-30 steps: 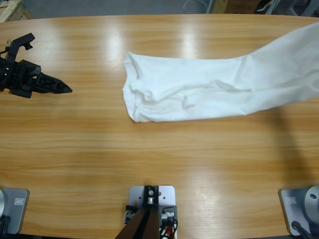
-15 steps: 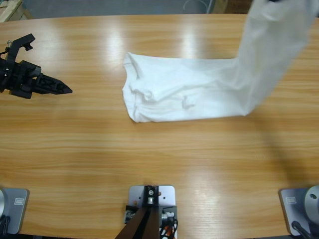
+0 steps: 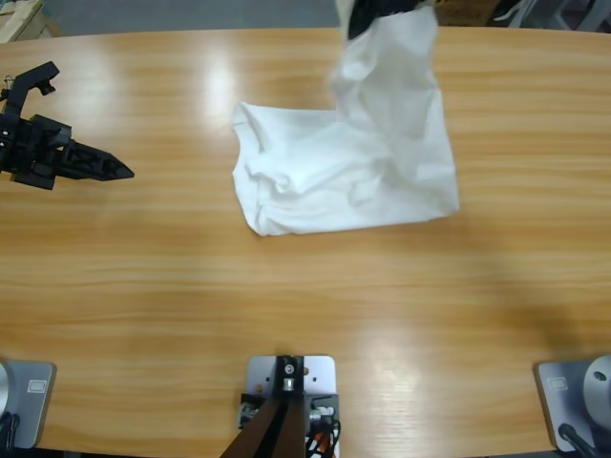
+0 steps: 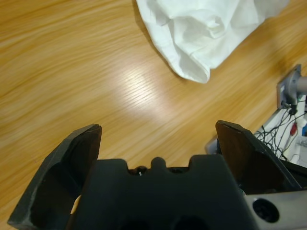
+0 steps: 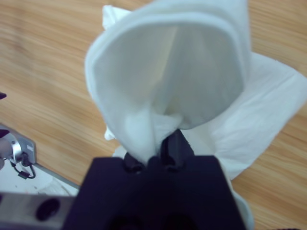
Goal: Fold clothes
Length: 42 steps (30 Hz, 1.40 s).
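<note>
- The right gripper (image 5: 163, 148) is clenched on one end of the white T-shirt (image 3: 334, 181) and holds it up in the air.
- The rest of the shirt lies fairly flat on the wooden table (image 3: 286, 286), near its middle.
- The left gripper (image 3: 122, 173) is released, low over the table's left side, well apart from the shirt.
</note>
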Motion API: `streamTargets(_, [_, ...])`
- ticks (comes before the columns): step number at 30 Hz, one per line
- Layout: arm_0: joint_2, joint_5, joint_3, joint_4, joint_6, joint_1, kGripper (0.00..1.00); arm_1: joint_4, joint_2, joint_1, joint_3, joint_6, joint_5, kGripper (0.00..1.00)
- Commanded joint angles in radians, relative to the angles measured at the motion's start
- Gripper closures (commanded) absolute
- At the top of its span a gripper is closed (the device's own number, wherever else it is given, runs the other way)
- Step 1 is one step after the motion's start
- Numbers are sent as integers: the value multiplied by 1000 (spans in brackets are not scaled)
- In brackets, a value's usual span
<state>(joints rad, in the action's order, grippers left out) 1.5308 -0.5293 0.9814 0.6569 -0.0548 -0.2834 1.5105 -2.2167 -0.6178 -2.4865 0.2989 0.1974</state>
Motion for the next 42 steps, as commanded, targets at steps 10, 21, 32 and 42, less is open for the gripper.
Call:
streamTargets(10, [-3, -12, -35, -10, 6, 10, 3, 95, -230, -77, -30, 20, 98, 595])
streamTargets(21, [-1, -12, -36, -10, 5, 11, 4, 98, -275, -119, -216, 28, 225, 0])
streamTargets(32, [-6, -12, -36, -10, 6, 10, 4, 89, -209, -139, 27, 22, 71, 0])
streamTargets(42, [-2, -12, -36, -10, 6, 12, 4, 69, -260, -222, 71, 49, -10, 0])
